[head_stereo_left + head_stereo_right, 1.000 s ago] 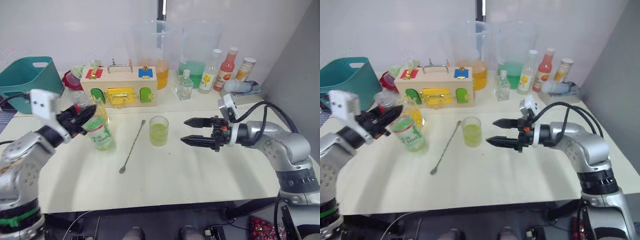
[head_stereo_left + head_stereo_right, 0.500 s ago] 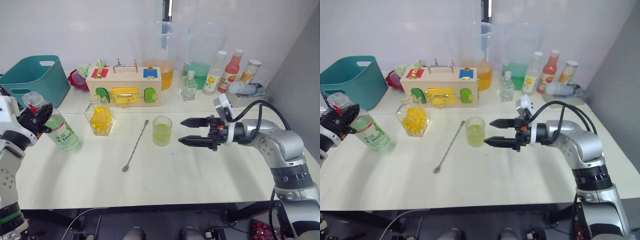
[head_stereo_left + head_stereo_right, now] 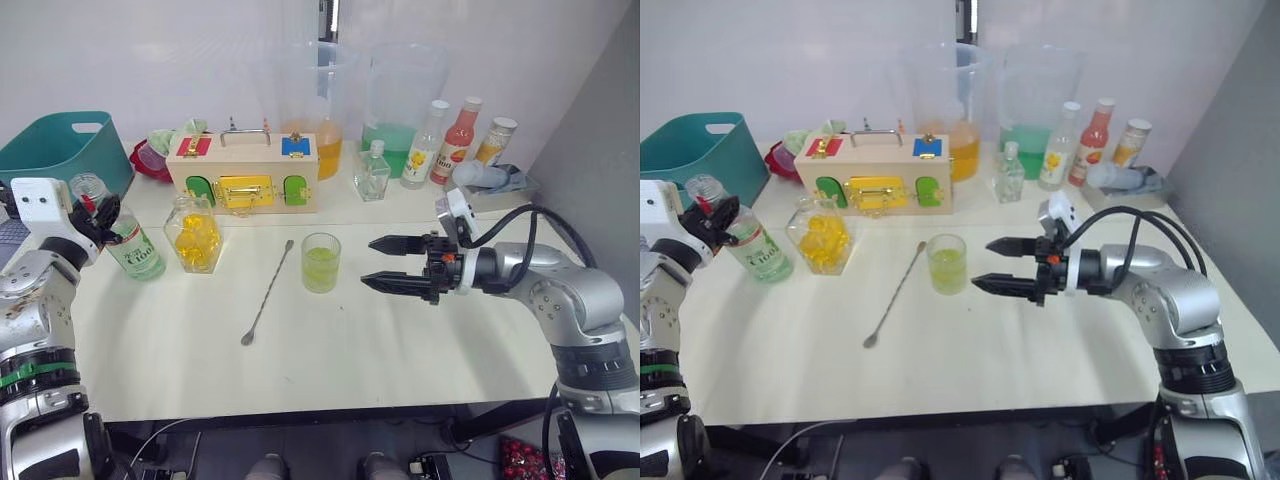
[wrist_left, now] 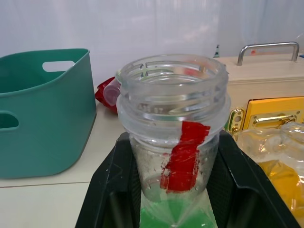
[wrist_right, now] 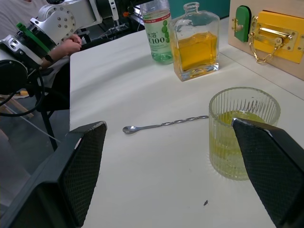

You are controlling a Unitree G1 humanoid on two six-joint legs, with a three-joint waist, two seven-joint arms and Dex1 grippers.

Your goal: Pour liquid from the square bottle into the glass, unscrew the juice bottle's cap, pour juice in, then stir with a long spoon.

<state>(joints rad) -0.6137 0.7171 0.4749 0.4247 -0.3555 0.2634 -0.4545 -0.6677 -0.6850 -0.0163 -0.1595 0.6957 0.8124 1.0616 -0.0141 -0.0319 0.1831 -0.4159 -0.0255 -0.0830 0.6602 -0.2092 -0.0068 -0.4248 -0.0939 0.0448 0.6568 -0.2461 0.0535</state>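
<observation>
The juice bottle (image 3: 133, 248), pale green with a green-and-white label, leans at the table's left with its mouth open (image 4: 172, 80). My left gripper (image 3: 97, 215) is shut on its neck, with a finger (image 4: 110, 190) on either side. The cap is out of view. To its right stands the square bottle (image 3: 196, 234) with yellow liquid (image 5: 195, 49). The glass (image 3: 320, 262) at mid-table holds yellow-green drink. Between them the long spoon (image 3: 268, 293) lies flat, bowl toward me. Right of the glass, my right gripper (image 3: 368, 263) hovers open and empty.
A wooden latch box (image 3: 243, 170) stands behind the bottles, and a teal basket (image 3: 60, 150) at far left. Two tall pitchers (image 3: 318, 110) and several small bottles (image 3: 456, 140) line the back. A person's hand (image 5: 70, 45) shows beyond the table's left side.
My left arm has carried the juice bottle from in front of the square bottle out to the left. The right gripper stays open beside the glass. The camera has shifted slightly.
</observation>
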